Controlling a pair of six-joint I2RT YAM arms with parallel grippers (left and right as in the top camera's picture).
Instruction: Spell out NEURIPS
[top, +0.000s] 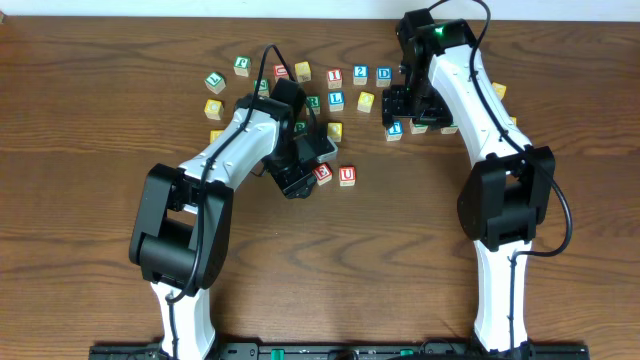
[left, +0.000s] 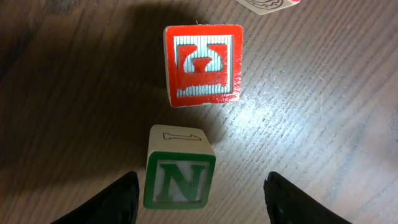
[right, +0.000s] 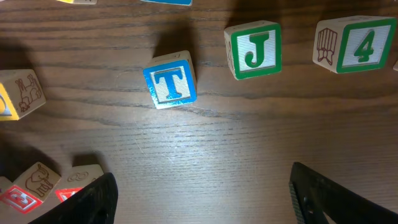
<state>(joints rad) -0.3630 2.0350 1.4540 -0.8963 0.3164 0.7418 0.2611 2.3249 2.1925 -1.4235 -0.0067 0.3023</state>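
Note:
In the left wrist view a green N cube (left: 179, 178) stands on the table between my left gripper's (left: 200, 185) fingers. It is close to the left finger (left: 115, 202), and a clear gap separates it from the right one, so the jaws are open. Just beyond it lies the red E cube (left: 203, 65). From overhead, the E (top: 322, 172) and the red U (top: 347, 176) sit side by side by the left gripper (top: 300, 180). My right gripper (right: 202, 180) hangs open over bare wood at the back right (top: 408, 103).
A blue T cube (right: 170, 81), a green J (right: 254, 48) and a green 4 (right: 359, 43) lie ahead of the right gripper, and red-faced cubes (right: 22, 196) at its left. Several more letter cubes spread across the back of the table (top: 335, 76).

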